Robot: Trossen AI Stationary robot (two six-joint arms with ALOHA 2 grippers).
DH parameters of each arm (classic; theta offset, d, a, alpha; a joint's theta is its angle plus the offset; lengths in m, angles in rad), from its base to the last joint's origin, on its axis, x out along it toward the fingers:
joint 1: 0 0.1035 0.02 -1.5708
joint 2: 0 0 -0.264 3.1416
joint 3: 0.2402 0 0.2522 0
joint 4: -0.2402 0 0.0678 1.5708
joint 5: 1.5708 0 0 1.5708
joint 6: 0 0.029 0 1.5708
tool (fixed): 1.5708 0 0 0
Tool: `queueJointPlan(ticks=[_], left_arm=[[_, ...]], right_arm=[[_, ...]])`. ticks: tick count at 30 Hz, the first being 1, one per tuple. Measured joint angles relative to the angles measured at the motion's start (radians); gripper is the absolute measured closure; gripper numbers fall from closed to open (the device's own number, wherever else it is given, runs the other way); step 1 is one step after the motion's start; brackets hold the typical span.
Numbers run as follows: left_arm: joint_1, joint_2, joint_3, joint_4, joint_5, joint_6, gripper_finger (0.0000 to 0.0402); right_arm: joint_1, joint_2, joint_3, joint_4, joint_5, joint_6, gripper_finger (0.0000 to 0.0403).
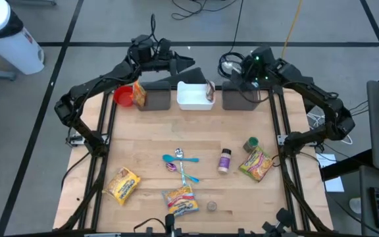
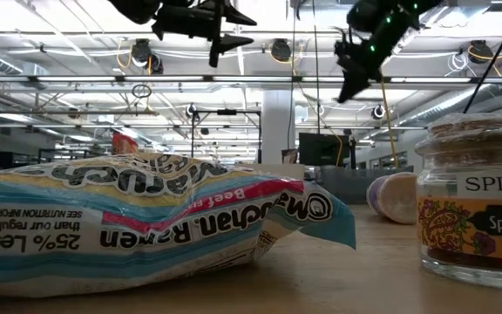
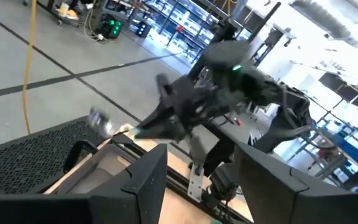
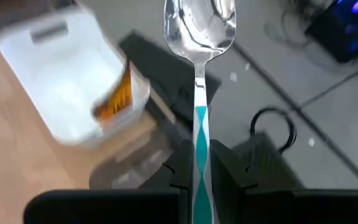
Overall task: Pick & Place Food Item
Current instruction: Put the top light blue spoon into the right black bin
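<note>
Containers first: from the high view we see a white bin (image 1: 193,96) at the top centre of the table, with an orange-printed packet (image 1: 209,91) leaning inside its right wall. Left of it, a red bowl (image 1: 124,97) sits with a yellow snack bag (image 1: 139,94) touching its right side. Lower down lie a ramen packet (image 1: 181,201), two more yellow packets (image 1: 122,185) (image 1: 256,162), a purple-capped bottle (image 1: 224,160), a green-lidded jar (image 1: 251,143) and blue spoons (image 1: 178,160). The left gripper (image 1: 188,64) hangs above the bin's upper left; the right gripper (image 1: 227,68) is just right of the bin.

Across the low view, we see the ramen packet (image 2: 146,222) filling the left half and a spice jar (image 2: 476,209) at the right edge, its glass holding brown powder.

Looking through the left wrist view, we find the left claw's fingers (image 3: 145,186) standing apart with nothing between them.

Last, the right wrist view shows the right claw clamped on a spoon (image 4: 198,74): silver bowl, teal-and-white handle, upper centre of the frame, with the bin (image 4: 67,74) at upper left.
</note>
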Motion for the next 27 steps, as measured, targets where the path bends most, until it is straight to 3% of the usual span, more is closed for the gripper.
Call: queueJointPlan(ticks=[15, 27], left_arm=[[-0.013, 0.000, 0.000, -0.007, -0.016, 0.038, 0.0206], [-0.013, 0.000, 0.000, -0.012, -0.045, 0.044, 0.0206]], right_arm=[[-0.022, 0.000, -0.363, 0.266, -0.004, -0.003, 0.0383], [-0.091, 0.000, -0.499, 0.439, -0.057, -0.151, 0.0383]])
